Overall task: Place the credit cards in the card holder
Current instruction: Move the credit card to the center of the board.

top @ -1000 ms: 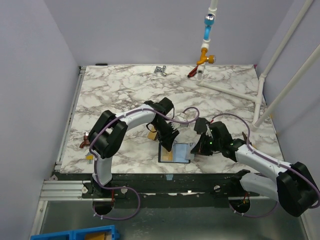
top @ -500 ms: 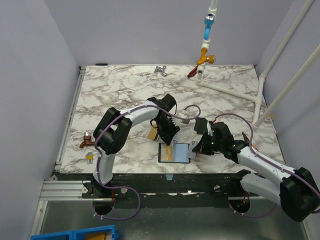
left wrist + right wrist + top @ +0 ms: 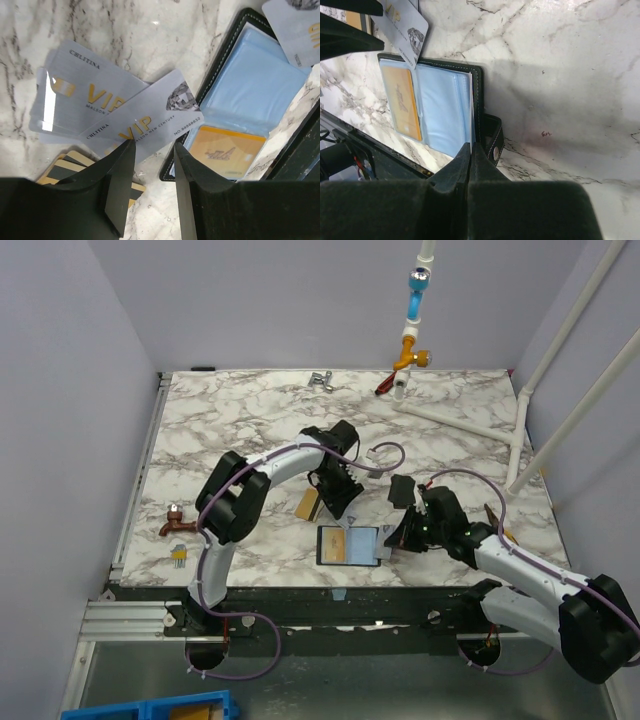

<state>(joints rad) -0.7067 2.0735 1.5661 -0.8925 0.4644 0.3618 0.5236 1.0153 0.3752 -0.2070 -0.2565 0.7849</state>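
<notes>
The black card holder [image 3: 362, 546] lies open near the table's front edge, its bluish lining [image 3: 250, 85] up. A gold card [image 3: 405, 102] sits in its left sleeve. My right gripper [image 3: 470, 147] is shut on a grey card at the holder's right edge beside the clasp tab [image 3: 492, 145]. My left gripper [image 3: 152, 155] is open and empty, above the marble just behind the holder. Two overlapping pale grey VIP cards [image 3: 145, 120] lie under it, one corner touching the holder. A gold-tan striped card [image 3: 65, 165] lies beside them and also shows in the top view [image 3: 308, 504].
The grey card in my right gripper is at the holder's right edge. A brown tap fitting [image 3: 172, 520] and a small yellow piece [image 3: 180, 554] lie at the left edge. A metal fitting [image 3: 320, 380] and white pipes [image 3: 460, 415] with an orange valve [image 3: 410, 358] stand at the back.
My left gripper has drawn back from over the open holder toward the table's middle, uncovering the holder. The right gripper has kept its hold.
</notes>
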